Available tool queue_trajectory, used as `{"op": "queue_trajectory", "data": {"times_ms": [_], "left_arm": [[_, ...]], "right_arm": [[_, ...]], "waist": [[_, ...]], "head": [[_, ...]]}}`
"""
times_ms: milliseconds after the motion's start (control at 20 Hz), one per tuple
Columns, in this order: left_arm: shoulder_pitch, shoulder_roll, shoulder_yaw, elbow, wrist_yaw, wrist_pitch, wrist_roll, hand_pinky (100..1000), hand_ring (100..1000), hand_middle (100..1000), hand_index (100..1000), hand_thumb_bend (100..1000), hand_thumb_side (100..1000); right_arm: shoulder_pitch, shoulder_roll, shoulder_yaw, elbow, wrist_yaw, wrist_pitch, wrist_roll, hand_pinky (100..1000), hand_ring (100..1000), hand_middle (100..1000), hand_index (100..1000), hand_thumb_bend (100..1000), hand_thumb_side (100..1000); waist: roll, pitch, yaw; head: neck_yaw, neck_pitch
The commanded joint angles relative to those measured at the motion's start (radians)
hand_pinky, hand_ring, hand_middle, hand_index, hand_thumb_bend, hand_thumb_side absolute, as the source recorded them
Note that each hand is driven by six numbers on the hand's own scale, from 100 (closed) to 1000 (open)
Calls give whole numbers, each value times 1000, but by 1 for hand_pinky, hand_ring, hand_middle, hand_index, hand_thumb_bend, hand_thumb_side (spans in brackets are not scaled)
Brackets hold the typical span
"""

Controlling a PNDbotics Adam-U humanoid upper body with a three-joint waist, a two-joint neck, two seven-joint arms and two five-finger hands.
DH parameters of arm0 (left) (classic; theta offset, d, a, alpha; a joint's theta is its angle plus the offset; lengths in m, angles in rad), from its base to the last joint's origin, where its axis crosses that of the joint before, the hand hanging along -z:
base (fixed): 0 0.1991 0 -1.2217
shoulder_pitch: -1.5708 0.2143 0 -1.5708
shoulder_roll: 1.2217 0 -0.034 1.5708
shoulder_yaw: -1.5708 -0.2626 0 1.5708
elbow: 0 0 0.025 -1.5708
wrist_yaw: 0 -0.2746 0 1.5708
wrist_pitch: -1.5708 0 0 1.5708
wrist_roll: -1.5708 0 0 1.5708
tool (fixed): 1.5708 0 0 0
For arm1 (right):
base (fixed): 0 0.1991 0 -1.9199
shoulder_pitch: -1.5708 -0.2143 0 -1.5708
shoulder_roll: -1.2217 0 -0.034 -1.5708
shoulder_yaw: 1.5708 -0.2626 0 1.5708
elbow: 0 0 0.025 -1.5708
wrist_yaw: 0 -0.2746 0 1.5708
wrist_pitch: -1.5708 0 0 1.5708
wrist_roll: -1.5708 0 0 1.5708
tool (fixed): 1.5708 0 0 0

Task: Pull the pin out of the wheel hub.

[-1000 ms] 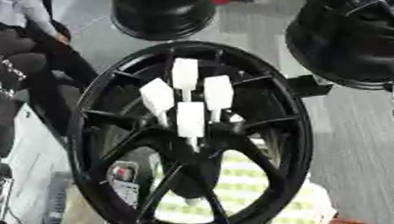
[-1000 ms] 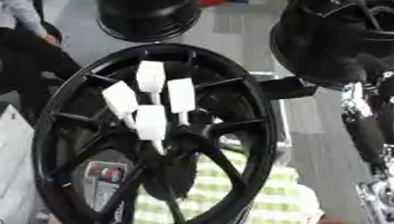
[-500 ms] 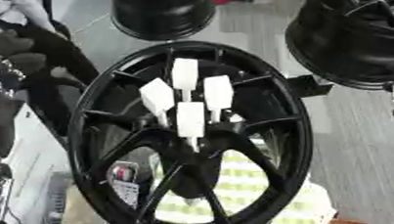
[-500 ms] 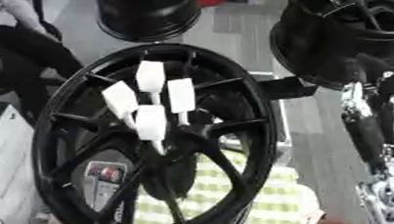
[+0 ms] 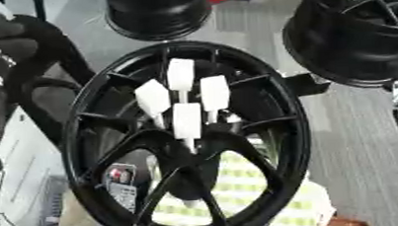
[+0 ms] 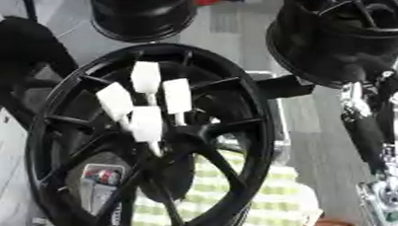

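- Four white pins (image 5: 185, 120) seated in wheel hub (image 5: 195, 135); none pulled.
- Right arm (image 6: 368, 134) idle; its hand visible at the right edge, state unknown.
- Extraction remains.

No text, number or brand could be read anywhere. A small sticker (image 5: 118, 178) with a red mark lay behind the wheel, seen between its lower left spokes, but whatever was printed on it was too blurred to make out.
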Motion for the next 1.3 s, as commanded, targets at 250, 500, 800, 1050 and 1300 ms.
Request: {"op": "queue_trajectory", "data": {"times_ms": [250,500,800,1050,1300], "left_arm": [[-183,429,-114,-20,-116,-35,-265,783,731,723,830,100,566],[-338,576,-218,-20,-202,-46,-510,783,748,728,827,100,558],[-535,565,-357,-11,-265,-43,-761,784,754,734,824,100,598],[-685,487,-477,72,-327,-61,-883,786,758,736,823,100,633],[-779,398,-560,196,-384,-106,-889,789,763,745,839,100,658]], "right_arm": [[-3,-34,7,-13,1,0,9,711,854,678,815,100,647],[-2,-43,15,-13,2,1,18,712,854,679,815,100,648],[2,-54,24,-13,4,2,26,712,855,679,815,100,651],[4,-60,30,-13,6,3,30,712,855,679,815,100,654],[4,-62,33,-13,8,4,33,713,855,678,815,100,655]], "waist": [[16,-6,-7],[22,-2,-14],[27,2,-15],[27,9,-10],[25,13,-4]], "head": [[-1,3],[-1,-1],[-5,-1],[-13,-6],[-23,-10]]}}
